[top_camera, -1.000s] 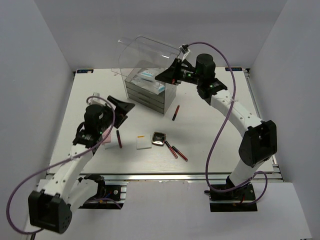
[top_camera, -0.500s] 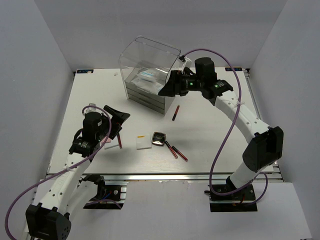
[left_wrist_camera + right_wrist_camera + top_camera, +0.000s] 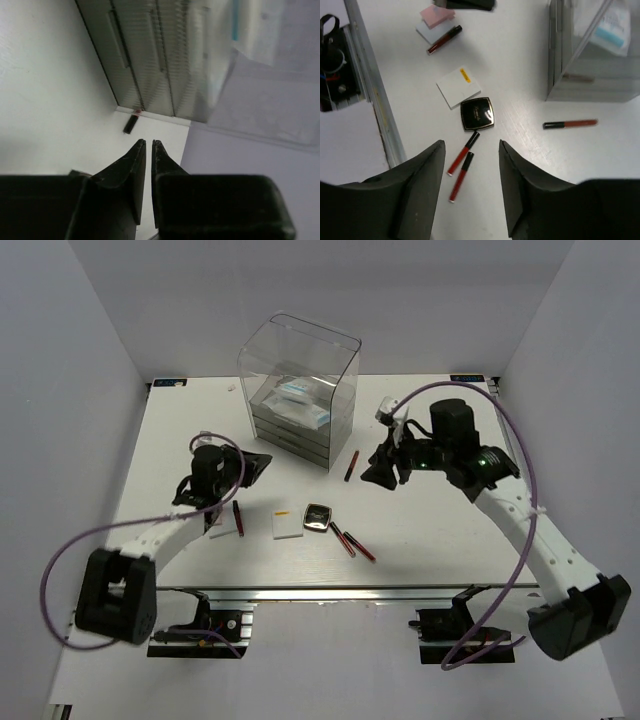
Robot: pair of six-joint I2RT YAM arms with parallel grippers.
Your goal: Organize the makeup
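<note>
The makeup lies spread on the white table. A black square compact (image 3: 318, 516) (image 3: 477, 113) sits beside a white pad (image 3: 287, 526) (image 3: 458, 87). Two dark-red sticks (image 3: 352, 541) (image 3: 465, 152) lie just in front of the compact. Another stick (image 3: 238, 518) (image 3: 444, 39) rests by a pink pad (image 3: 436, 16). One more stick (image 3: 351, 466) (image 3: 570, 123) (image 3: 131, 122) lies near the box. White blue-printed packets (image 3: 298, 395) (image 3: 612, 25) lie inside the box's top. My right gripper (image 3: 372, 472) (image 3: 471, 145) hovers open above the compact and sticks. My left gripper (image 3: 255, 462) (image 3: 148, 142) is shut on nothing, pointing at the box.
The tall clear drawer box (image 3: 300, 390) (image 3: 150, 55) (image 3: 590, 65) stands at the back centre with its lid down. The metal rail of the table's near edge (image 3: 370, 95) runs along the left of the right wrist view.
The box lid, held up a second ago, came down. My right arm left the box, swung right and down over the table, and opened. My left gripper closed and reached toward the box.
</note>
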